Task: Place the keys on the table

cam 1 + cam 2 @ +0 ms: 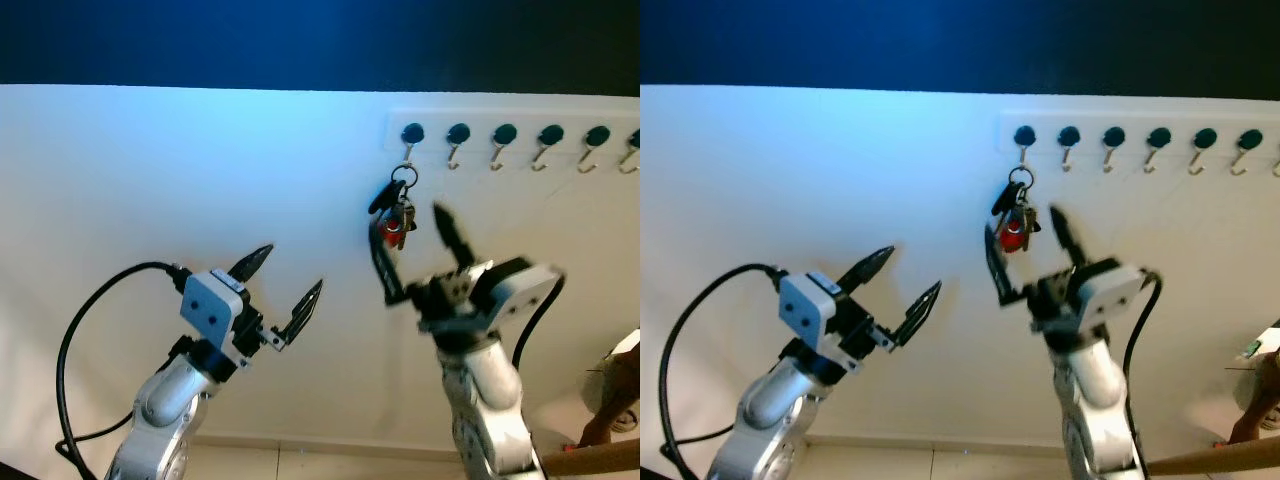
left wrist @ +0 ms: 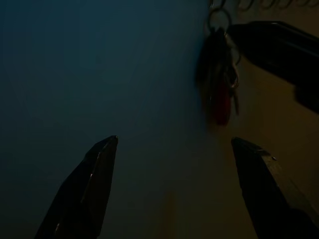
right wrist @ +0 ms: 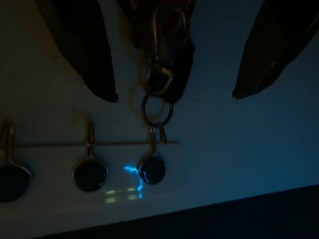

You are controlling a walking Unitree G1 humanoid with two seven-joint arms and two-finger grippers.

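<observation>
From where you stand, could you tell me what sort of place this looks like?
Probably a home entryway or hallway wall: a white rack of key hooks is mounted on a plain wall, and a bunch of keys hangs from its leftmost hook.

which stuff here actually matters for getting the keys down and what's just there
Part of the job:
- keys, hanging from the leftmost hook of the hook rail
- right gripper, open, fingers either side of the keys
- left gripper, open, off to the left

Just there:
- the other hooks, bare
- white wall
- black cable on the left arm
</observation>
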